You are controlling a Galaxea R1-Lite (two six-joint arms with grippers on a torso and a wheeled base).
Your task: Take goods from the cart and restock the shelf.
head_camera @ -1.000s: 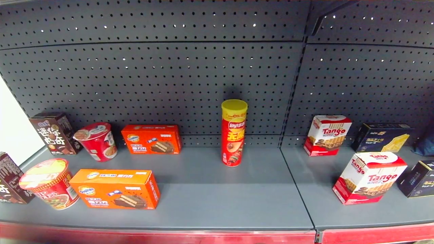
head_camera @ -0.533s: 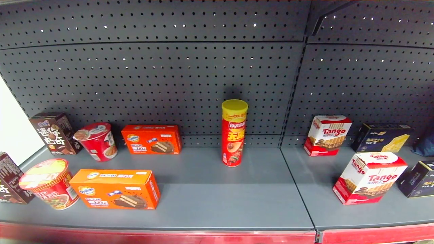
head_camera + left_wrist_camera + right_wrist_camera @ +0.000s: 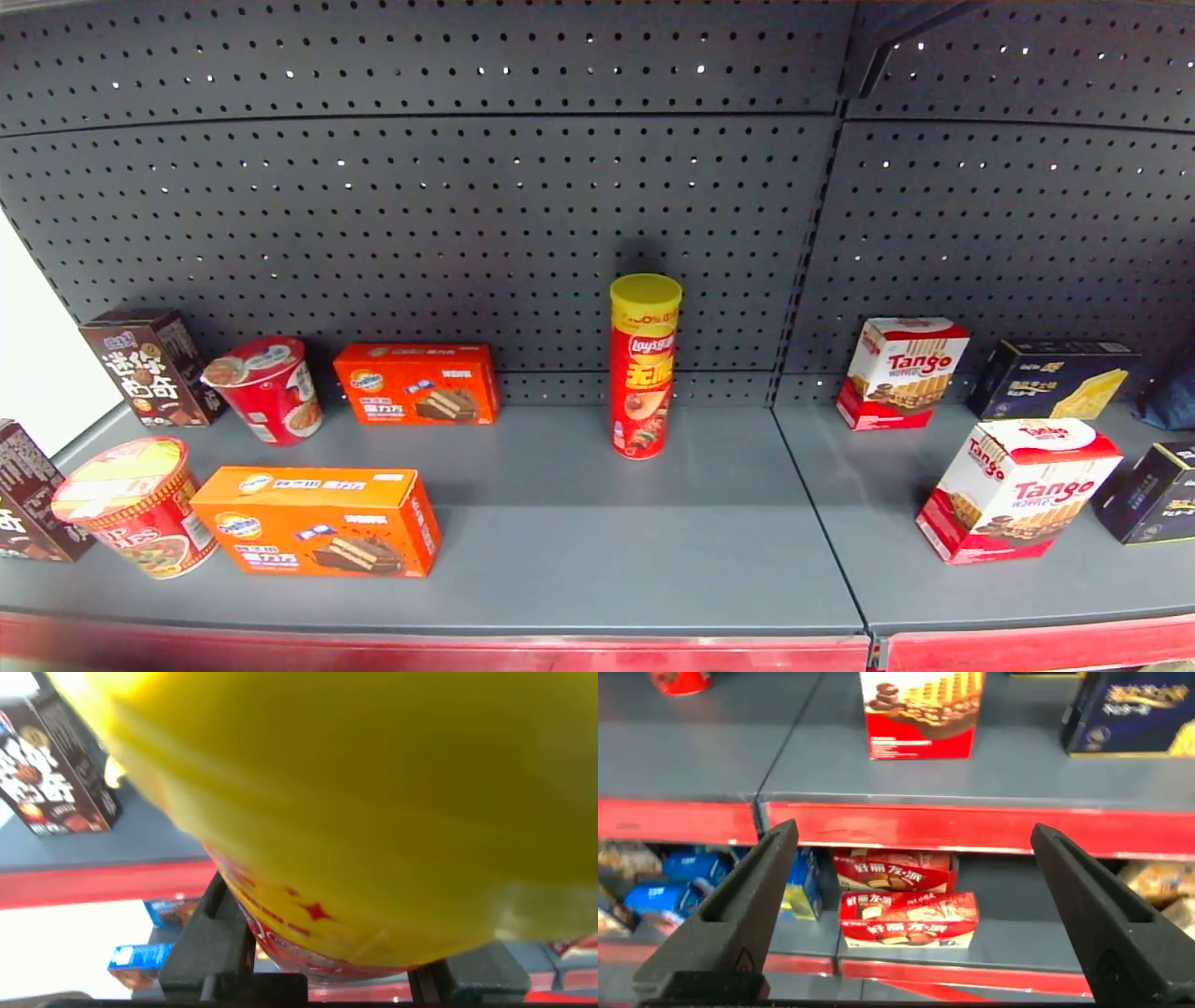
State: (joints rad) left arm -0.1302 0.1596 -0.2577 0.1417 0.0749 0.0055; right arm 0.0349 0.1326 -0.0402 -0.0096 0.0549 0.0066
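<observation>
Carrying step, it seems. Gripping a yellow-top can (image 3: 355, 812) tight in left gripper (image 3: 327, 985), out in front of the shelf (image 3: 597, 551), not on it yet. Holding nothing in right gripper (image 3: 915, 840), spread wide. Next, probably: lift, stand upright beside the shelf can (image 3: 644, 364), let go.

And here's the right end effector (image 3: 912, 829), seen from its own wrist: two matte charcoal fingers (image 3: 724, 919), each a long wedge, broad at the base and narrowing to a blunt tip. The inner faces are flat and smooth, the outer edges bevelled, and there's a small stepped notch low on one of them. Over to the left end effector (image 3: 327, 966): black, boxier fingers (image 3: 213, 947), squared and angular, with a dark crossbar running along their base.
</observation>
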